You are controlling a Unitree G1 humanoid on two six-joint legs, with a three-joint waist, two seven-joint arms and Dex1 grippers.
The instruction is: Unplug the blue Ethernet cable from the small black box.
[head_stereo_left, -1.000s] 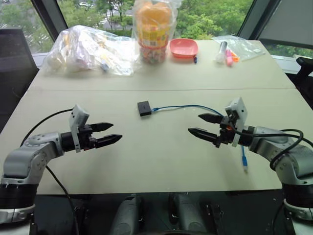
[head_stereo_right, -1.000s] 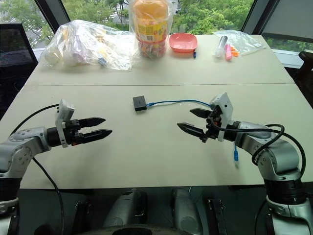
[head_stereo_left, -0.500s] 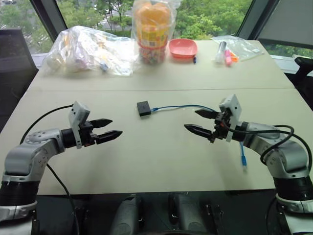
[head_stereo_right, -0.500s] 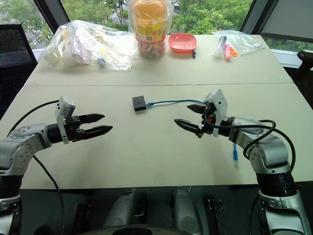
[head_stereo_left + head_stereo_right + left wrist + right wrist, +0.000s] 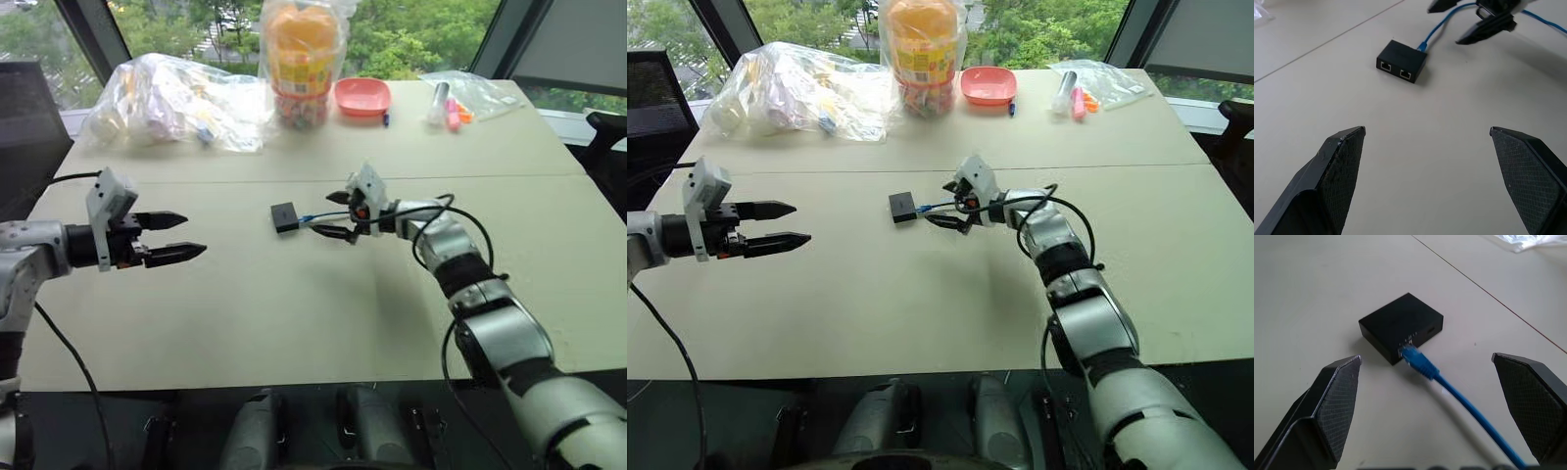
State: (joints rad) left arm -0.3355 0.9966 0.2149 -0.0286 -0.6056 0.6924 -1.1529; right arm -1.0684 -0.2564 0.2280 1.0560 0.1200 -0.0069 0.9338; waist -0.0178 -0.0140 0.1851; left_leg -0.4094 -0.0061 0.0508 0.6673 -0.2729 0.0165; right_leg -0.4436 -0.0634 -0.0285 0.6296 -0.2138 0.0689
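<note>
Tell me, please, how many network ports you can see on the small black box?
3: two empty ports side by side on the small black box, on the edge facing the left tool, and one on the opposite edge holding the blue Ethernet cable. Other edges may hide more.

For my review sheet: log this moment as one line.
right gripper: open, straddling blue Ethernet cable | cable: plugged into small black box | left gripper: open, apart

Both arms were made of round, shiny silver-grey metal parts with dark joints. Thin black cables looped along each arm. The left gripper [image 5: 176, 238] and right gripper [image 5: 336, 215] each had two pointed black fingers with bumpy, criss-cross pads [image 5: 1337, 166], and a small white box sat behind them.
</note>
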